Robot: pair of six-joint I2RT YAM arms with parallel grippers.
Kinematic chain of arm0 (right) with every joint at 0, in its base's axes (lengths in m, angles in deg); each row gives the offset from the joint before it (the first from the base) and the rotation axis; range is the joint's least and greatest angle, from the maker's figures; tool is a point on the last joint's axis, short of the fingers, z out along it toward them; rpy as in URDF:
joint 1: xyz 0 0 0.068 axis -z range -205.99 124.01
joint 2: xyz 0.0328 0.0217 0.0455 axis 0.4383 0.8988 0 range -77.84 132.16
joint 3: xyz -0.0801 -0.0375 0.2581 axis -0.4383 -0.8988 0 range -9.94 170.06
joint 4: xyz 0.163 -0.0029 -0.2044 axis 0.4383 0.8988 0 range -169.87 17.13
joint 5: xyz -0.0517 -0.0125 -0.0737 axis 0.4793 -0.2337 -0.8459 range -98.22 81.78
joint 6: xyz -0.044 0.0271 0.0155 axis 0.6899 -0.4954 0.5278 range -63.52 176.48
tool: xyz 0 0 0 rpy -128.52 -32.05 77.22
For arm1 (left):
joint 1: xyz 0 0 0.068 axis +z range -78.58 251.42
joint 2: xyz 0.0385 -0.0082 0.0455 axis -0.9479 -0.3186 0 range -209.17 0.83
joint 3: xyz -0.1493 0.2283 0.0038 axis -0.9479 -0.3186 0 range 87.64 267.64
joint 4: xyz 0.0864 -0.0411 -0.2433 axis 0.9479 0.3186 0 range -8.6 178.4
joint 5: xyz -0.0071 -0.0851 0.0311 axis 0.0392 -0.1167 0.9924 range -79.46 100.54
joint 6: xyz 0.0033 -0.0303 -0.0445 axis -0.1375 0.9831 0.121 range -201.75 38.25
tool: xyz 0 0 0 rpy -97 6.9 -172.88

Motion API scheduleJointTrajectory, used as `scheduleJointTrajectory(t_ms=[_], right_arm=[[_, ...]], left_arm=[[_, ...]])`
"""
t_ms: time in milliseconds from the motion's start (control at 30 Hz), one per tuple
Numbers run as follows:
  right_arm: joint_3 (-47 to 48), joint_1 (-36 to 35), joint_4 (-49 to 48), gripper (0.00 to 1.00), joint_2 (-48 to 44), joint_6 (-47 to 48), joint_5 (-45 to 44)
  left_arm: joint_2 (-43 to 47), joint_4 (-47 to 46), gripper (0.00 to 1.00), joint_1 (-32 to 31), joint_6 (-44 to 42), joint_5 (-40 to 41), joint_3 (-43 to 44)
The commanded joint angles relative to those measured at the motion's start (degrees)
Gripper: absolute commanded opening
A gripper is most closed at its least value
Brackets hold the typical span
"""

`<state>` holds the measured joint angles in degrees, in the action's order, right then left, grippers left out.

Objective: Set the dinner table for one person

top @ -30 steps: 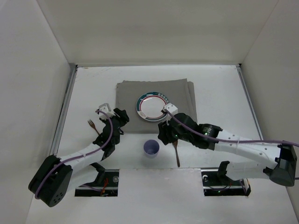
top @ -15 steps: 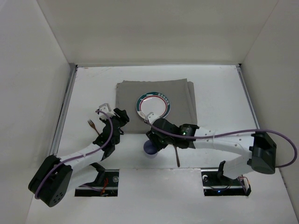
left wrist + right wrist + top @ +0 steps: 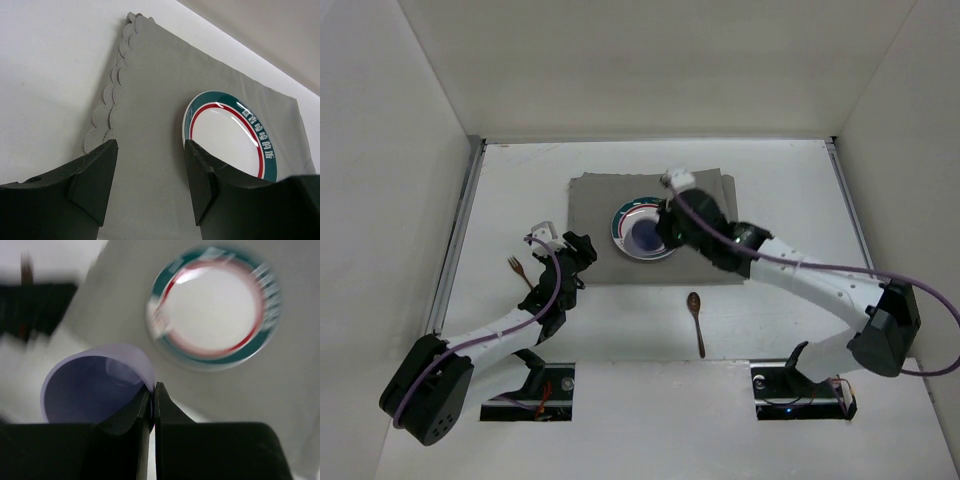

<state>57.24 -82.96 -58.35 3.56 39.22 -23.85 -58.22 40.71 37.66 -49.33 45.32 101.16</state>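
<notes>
On the white dinner table (image 3: 790, 180) a grey mat (image 3: 705, 195) carries a white plate (image 3: 623, 215) with a green and red rim. My right gripper (image 3: 663, 232) is shut on the rim of a purple cup (image 3: 645, 236), which hangs over the plate. The right wrist view shows the jaws (image 3: 153, 387) pinching the cup (image 3: 92, 385) wall, one finger inside and one outside, with the plate (image 3: 212, 310) below. My left gripper (image 3: 150, 150) stands open and empty over the mat (image 3: 150, 90), just left of the plate (image 3: 225, 135).
A brown spoon (image 3: 697, 322) lies on the table in front of the mat. A brown fork (image 3: 519, 270) lies left of my left arm. Metal rails (image 3: 460, 240) run along the side edges, and white walls close in the table.
My right gripper closed on the purple cup in front of the mat and carried it up and back over the plate. The left arm stayed still.
</notes>
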Motion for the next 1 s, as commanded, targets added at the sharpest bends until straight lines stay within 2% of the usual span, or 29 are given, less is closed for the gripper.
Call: scheduleJointTrajectory(t_ms=[0,167,367,667,967], right_arm=[[7.07,12.77,-11.06,0.05,0.75,-0.94,-2.73],[17.53,26.32,-8.78,0.06,12.53,-1.20,-2.56],[24.92,33.63,-2.90,0.06,22.38,-0.24,-1.59],[28.71,35.83,4.05,0.07,26.43,2.14,-1.41],[29.50,36.18,4.67,0.08,30.48,2.67,-0.88]], left_arm=[[0.42,-1.68,0.53,-0.30,0.18,1.25,-0.16],[2.09,-1.68,0.53,-0.48,-0.08,1.34,-0.51],[0.69,-1.68,0.53,-0.74,0.18,1.16,-0.07],[-0.54,-1.85,0.53,-0.13,0.36,0.99,0.11],[-0.90,-1.68,0.53,0.32,0.53,0.72,0.19]])
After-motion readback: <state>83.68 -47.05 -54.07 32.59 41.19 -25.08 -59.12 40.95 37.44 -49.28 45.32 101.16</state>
